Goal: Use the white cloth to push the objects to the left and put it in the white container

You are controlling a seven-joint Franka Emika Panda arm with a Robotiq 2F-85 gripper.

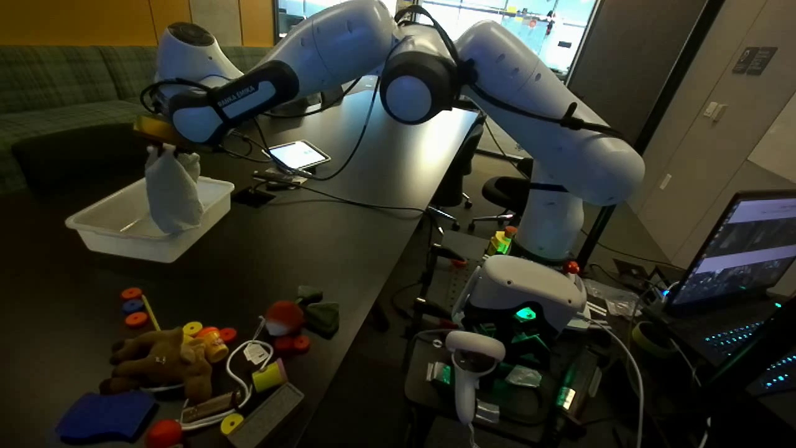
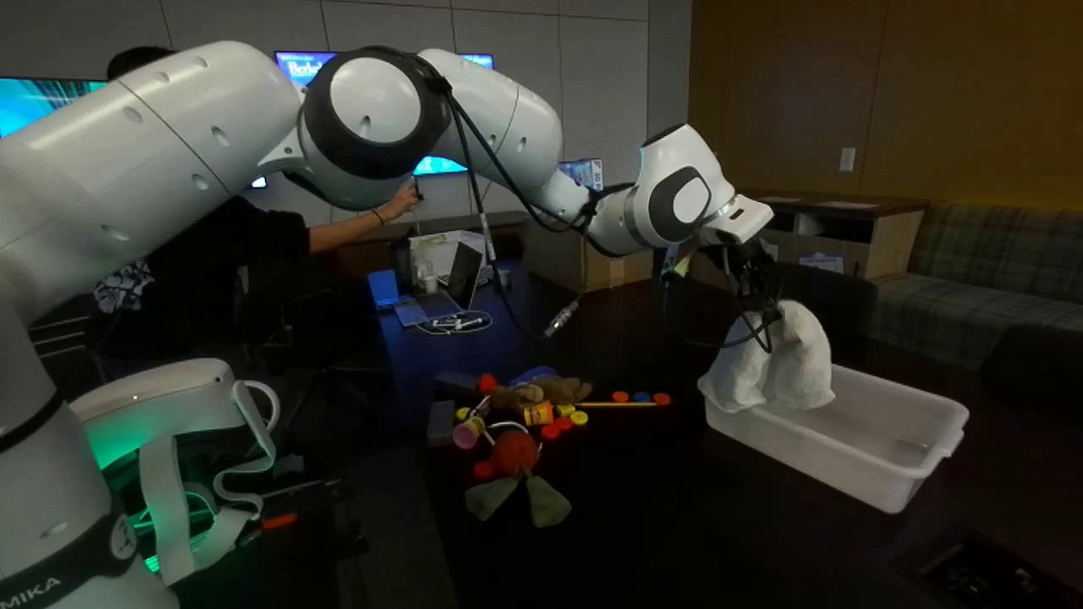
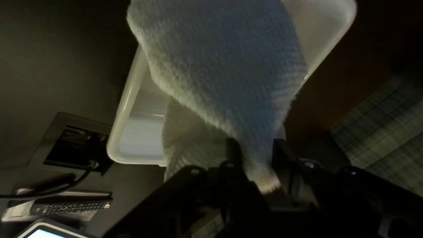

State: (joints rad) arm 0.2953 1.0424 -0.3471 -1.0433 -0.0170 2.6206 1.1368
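The white cloth (image 1: 172,193) hangs bunched from my gripper (image 1: 163,148), and shows in an exterior view (image 2: 799,364) and in the wrist view (image 3: 224,66). In the wrist view, my gripper (image 3: 256,150) is partly open around the cloth's gathered end. The cloth's lower part hangs over and partly in the white container (image 1: 124,246), near one end; the container also shows in an exterior view (image 2: 812,461). The objects lie in a cluster apart from the container: a brown plush animal (image 1: 163,359), a blue sponge (image 1: 106,415), a red ball (image 1: 284,317), a yellow tub (image 1: 269,375) and several small discs.
A grey block (image 1: 267,415) lies near the table edge. A yellow pencil (image 1: 150,312) lies beside the plush animal. A tablet (image 1: 298,154) and a remote (image 3: 72,207) lie beyond the container, near a table socket (image 3: 77,148). A plaid sofa (image 1: 62,78) stands behind.
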